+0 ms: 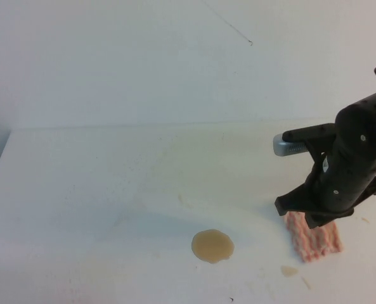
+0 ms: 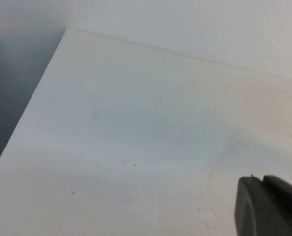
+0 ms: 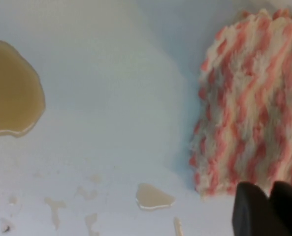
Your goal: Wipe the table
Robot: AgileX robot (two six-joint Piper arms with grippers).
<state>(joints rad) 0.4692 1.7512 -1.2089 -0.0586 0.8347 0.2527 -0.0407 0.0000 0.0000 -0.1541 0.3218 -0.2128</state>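
1. White flat-topped table: matt surface, backed by a pale wall.
2. Round tan puddle of liquid: lies near the front edge, roughly midway across.
3. Pink-and-white striped knitted cloth: lies on the surface to the right of the puddle, apart from it.
4. Small tan drop: just in front of the cloth's near corner, with tinier splashes beside it.
5. Faint tan smear: behind the puddle, not touching it.

Cloth on table, R of puddle; R hand over cloth.

No text, label or number can be read anywhere.
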